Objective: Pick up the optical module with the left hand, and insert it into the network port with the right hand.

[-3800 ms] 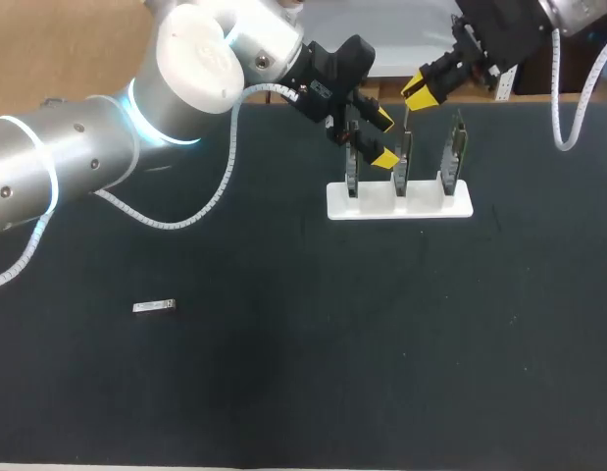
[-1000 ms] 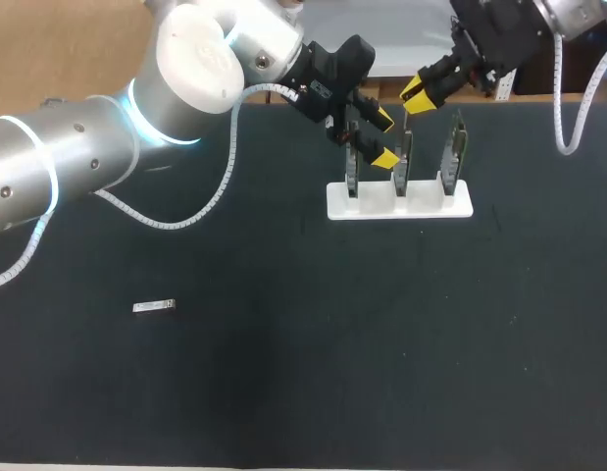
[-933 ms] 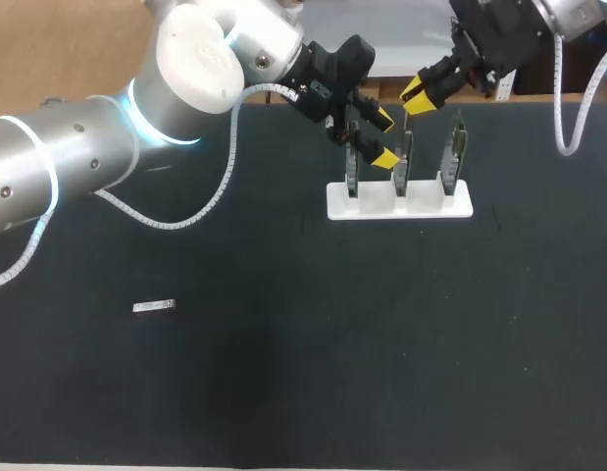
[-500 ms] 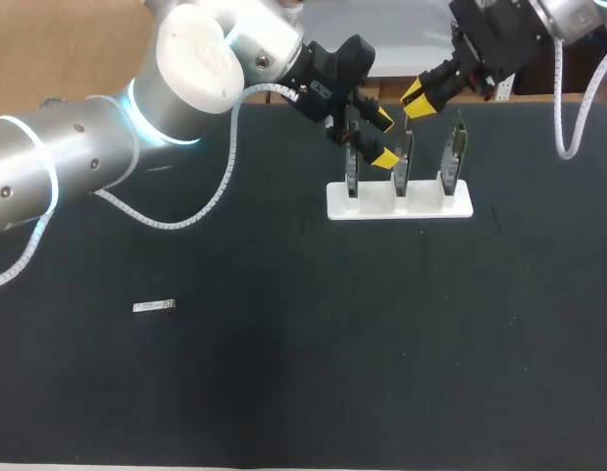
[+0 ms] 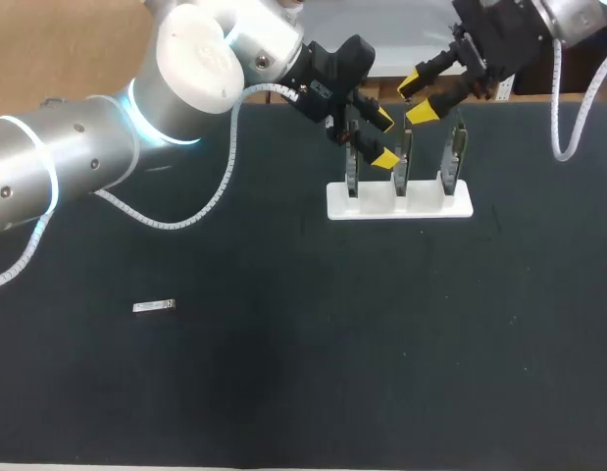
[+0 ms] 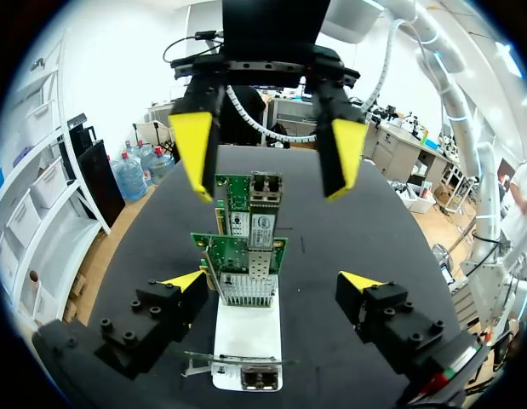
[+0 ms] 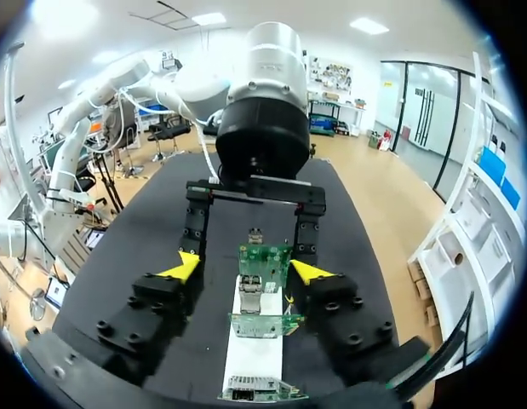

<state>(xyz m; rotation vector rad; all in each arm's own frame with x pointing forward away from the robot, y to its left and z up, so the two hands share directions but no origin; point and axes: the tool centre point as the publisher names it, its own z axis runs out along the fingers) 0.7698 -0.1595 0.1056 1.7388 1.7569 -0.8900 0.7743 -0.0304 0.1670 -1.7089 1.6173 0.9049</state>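
Mostly bare, the black table (image 5: 381, 343) carries a white stand (image 5: 367, 209) near its far edge, with 3 cards (image 5: 458, 147) upright in a row on it. The module (image 5: 154, 307) stands upright in the middle card's port; a small silver bar lies flat on the table at the near left, well apart from the stand and from both grippers.

The left arm (image 5: 87, 167) comes in from the left and reaches across to the left end of the row. The left gripper (image 5: 383, 138) points down and along the row, its fingers apart. The right arm (image 5: 568, 15) enters at the far right corner. The right gripper (image 5: 417, 98) hangs above and behind the middle and right cards, also spread, with nothing between its tips.

From overhead the cards show only as thin edges. The left wrist view looks down the row: the stand and cards run between the left gripper's 2 yellow tips, which stand clear of them on either side, and a silver port (image 6: 265, 204) shows on the top edge of a card. The right gripper faces it from the far end, tips wide, above the farthest card. The right wrist view shows the same row from the opposite end, cards and stand between its own parted tips and the left gripper's black fingers beyond. Both wrist views take in the module.
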